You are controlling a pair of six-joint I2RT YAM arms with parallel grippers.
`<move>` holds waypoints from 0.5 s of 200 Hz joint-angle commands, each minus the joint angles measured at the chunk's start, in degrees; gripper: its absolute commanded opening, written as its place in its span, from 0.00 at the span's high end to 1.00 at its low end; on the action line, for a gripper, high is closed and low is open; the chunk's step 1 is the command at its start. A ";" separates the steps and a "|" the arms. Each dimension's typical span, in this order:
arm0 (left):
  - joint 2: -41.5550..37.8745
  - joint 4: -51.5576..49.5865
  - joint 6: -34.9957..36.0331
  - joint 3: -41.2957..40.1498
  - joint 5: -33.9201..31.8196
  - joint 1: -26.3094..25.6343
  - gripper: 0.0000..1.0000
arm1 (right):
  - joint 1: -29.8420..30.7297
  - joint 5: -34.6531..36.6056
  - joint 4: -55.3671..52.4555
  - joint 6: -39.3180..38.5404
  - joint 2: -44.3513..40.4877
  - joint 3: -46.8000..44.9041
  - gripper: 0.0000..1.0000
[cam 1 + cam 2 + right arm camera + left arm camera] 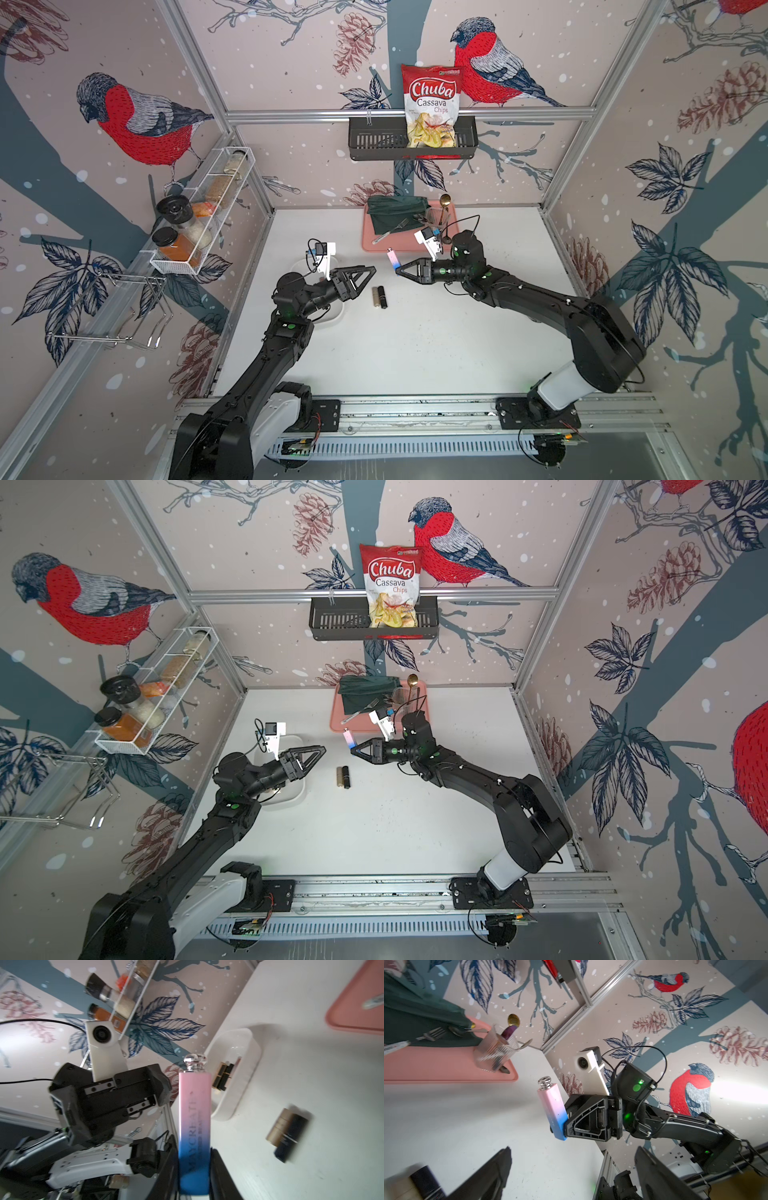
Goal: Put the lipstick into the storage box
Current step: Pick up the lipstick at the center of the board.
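Note:
My right gripper (398, 271) is shut on the blue end of a pink-to-blue lipstick (392, 259), which hangs above the table; the grip shows close up on the lipstick (194, 1122) in the right wrist view. My left gripper (370, 272) faces it from a short way off, open and with nothing in it (573, 1176). The white storage box (334, 316) sits on the table, mostly under my left arm. A black-and-gold lipstick (224, 1076) lies inside the box (247, 1068). A gold lipstick (375, 296) and a black one (382, 297) lie side by side on the table between the arms.
A pink tray (370, 243) at the back holds a green cloth (395, 212), cutlery and a ribbed glass (496, 1051). A black basket (374, 141) with a chips bag (432, 104) hangs on the back wall. A wire rack of jars (199, 216) lines the left wall.

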 commanded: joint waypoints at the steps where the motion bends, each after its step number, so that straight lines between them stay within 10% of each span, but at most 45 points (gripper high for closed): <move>1: 0.55 6.28 -1.28 1.15 -0.01 -1.65 0.05 | 0.46 -7.90 13.50 8.29 0.04 0.03 0.73; 100: 6.28 6.94 -0.82 6.06 -3.59 -5.85 0.34 | 3.64 -9.34 14.56 8.99 0.95 1.01 0.74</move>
